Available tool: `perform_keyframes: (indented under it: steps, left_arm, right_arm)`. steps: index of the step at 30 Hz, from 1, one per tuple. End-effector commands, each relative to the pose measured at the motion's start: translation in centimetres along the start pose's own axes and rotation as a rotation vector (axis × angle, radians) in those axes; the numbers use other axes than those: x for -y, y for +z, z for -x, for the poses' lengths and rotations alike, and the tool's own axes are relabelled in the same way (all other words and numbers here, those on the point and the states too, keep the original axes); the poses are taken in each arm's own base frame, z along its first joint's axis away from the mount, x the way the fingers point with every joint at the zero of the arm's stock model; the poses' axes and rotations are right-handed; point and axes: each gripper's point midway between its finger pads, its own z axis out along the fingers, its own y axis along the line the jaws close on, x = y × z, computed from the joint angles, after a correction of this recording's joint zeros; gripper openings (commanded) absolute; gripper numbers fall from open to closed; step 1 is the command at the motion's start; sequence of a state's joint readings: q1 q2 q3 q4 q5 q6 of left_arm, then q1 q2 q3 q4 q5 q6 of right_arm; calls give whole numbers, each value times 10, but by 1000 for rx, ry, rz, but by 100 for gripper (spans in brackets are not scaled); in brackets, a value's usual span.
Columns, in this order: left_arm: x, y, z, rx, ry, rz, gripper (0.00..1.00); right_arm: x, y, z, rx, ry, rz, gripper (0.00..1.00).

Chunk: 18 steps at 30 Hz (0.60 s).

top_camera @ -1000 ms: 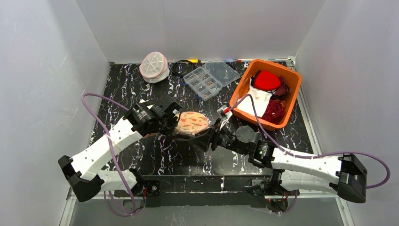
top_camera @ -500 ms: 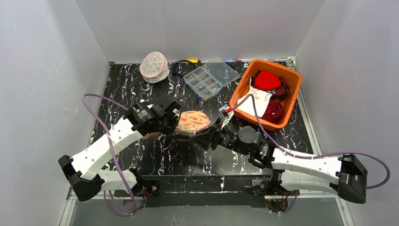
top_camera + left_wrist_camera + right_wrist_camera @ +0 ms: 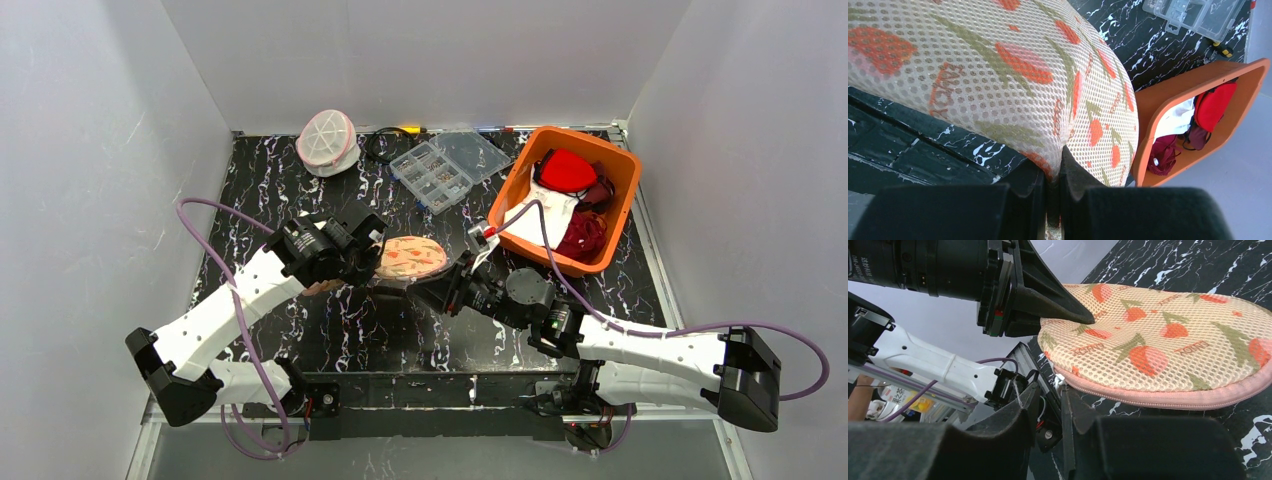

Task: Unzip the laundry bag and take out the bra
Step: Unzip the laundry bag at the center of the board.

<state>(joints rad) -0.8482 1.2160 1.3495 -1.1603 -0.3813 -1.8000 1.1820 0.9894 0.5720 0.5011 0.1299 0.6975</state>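
The white dome-shaped laundry bag [image 3: 327,140], with a pink rim and spoke-like ribs, sits untouched at the back left. A second round mesh bag [image 3: 410,257], beige with a strawberry print and a pink zip rim [image 3: 1168,397], is held up above mid-table. My left gripper [image 3: 1054,160] is shut on a pinch of its mesh at the left edge [image 3: 372,262]. My right gripper [image 3: 1050,387] sits at the bag's near rim, jaws a narrow gap apart. The white zip pull [image 3: 1058,381] hangs just off its fingertips, not pinched. The bra is hidden.
An orange bin [image 3: 612,225] at the right holds red and white clothing. A clear compartment box [image 3: 448,168] lies open at the back centre beside a black cable [image 3: 378,148]. White walls enclose the black marbled table [image 3: 300,320].
My right gripper has crept forward to the strawberry bag's rim and its jaws have narrowed. The left gripper keeps its pinch and has not moved.
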Motion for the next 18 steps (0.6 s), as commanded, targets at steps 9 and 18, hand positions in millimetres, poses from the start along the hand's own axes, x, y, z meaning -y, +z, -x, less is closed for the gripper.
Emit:
perform_keyframes:
  steps: [9,18]
  left_arm:
    - [2,-7,6,25,8,-9,0]
    - [-3,-5,8,34,12,-6,0]
  right_arm:
    - [1,-1,17,66,2,-29,14]
    - [9,-5,13,42,-4,-66,1]
